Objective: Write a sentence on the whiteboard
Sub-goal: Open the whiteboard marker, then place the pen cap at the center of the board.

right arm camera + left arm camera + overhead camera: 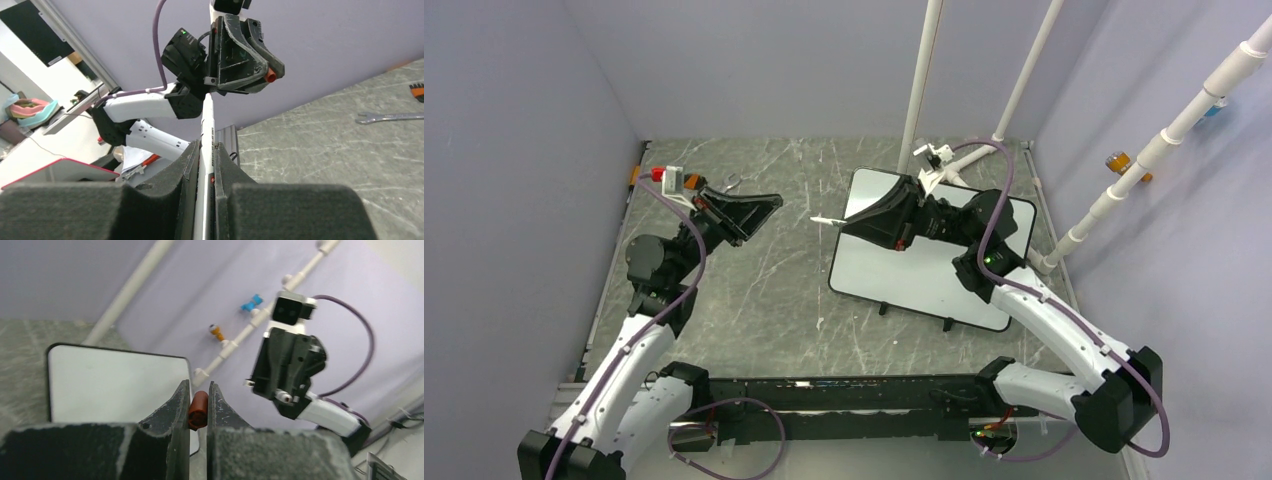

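Lilac walls, grey marbled table: left of the white rectangular whiteboard, left gripper clamps a reddish-brown cap; above it, right gripper grasps a white marker.

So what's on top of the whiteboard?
The whiteboard shows no writing where it is bare. The right gripper, shut on a marker, hangs above its far side, hiding the board beneath.

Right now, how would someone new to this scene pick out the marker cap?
Start at the whiteboard, then look across to the left gripper raised left of it. Pinched between its black fingers is the cap: a short reddish-brown cylinder, unlike the long white marker held by the right gripper.
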{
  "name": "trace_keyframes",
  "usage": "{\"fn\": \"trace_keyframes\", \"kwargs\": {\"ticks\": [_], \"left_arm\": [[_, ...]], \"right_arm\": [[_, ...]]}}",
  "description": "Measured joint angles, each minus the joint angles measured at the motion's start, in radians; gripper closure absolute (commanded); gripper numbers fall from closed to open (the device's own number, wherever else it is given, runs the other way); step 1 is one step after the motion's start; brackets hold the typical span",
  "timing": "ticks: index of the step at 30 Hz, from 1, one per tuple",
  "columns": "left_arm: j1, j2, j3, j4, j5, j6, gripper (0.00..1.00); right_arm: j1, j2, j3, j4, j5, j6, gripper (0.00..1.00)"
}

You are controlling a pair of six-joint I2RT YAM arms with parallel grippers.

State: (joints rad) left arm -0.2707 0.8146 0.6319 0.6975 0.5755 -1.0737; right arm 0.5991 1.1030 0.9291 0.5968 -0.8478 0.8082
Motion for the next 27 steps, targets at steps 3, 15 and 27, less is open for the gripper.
{"fn": "trace_keyframes", "kwargs": {"ticks": [3,15,27], "left_arm": [[0.018,-0.043,0.011,-0.200,-0.063,0.086,1.00],[0.027,0.068,-0.051,-0.872,-0.491,0.303,0.99],[0.027,0.167,-0.166,-1.020,-0.780,0.224,0.61]], "right_arm": [[-0.003,-0.035,-0.005,-0.078,0.030,-0.055,1.00],[-0.003,-0.201,-0.033,-0.395,0.299,-0.283,1.00],[-0.003,-0.206,-0.039,-0.505,0.386,-0.341,1.00]]}}
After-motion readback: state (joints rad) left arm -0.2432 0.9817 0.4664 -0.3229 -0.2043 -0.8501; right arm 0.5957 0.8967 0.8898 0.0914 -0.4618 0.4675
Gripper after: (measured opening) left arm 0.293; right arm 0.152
